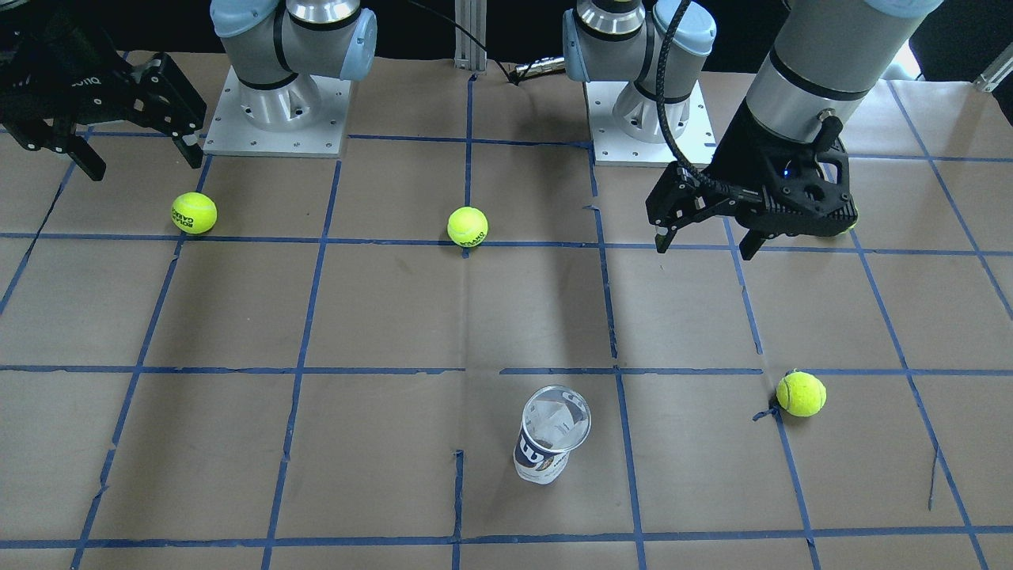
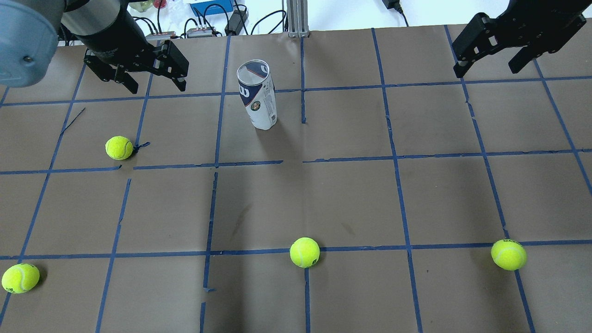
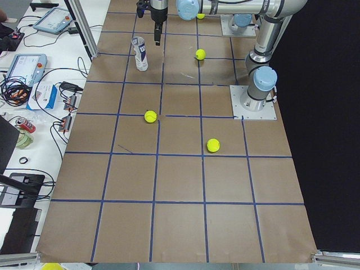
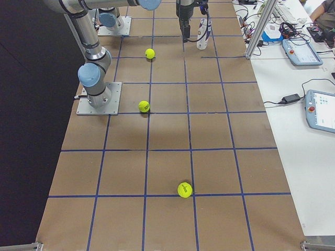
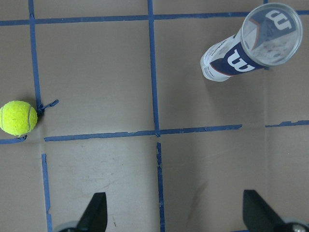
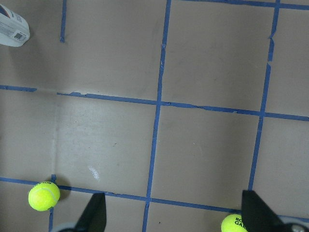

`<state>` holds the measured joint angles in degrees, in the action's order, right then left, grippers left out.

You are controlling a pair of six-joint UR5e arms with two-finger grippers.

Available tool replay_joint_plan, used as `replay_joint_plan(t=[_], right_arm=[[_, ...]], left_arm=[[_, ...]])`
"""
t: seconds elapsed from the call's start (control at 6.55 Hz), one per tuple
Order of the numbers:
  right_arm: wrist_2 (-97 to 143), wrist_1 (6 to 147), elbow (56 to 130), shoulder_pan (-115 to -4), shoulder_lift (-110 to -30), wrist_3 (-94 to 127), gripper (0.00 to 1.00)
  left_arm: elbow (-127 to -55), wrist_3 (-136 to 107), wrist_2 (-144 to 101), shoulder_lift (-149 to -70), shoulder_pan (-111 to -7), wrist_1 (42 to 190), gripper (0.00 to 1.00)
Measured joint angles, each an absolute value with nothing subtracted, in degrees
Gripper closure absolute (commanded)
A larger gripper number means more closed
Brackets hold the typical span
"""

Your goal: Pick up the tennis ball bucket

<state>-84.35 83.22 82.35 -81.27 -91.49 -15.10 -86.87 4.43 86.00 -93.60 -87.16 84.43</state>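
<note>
The tennis ball bucket is a clear can with a white and navy label. It stands upright and open-topped on the far side of the table, and shows too in the front view and the left wrist view. Only its base shows in the right wrist view. My left gripper is open and empty, hanging above the table to the left of the bucket and apart from it. My right gripper is open and empty, high over the far right of the table.
Several yellow-green tennis balls lie on the brown, blue-taped table: one near my left gripper, one at the near left, one at the near middle, one at the near right. The arm bases stand at the near edge.
</note>
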Motion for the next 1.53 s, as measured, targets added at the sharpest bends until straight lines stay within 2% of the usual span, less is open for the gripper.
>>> replay_joint_plan(t=[0.92, 1.53], right_arm=[[-90.6, 84.2, 84.2, -89.4, -90.9, -8.1, 0.00], [-90.8, 84.8, 85.1, -90.1, -90.0, -7.9, 0.00]], left_arm=[[-88.6, 4.9, 86.7, -92.7, -87.1, 83.9, 0.00], [-88.7, 4.9, 86.7, -92.7, -87.1, 83.9, 0.00]])
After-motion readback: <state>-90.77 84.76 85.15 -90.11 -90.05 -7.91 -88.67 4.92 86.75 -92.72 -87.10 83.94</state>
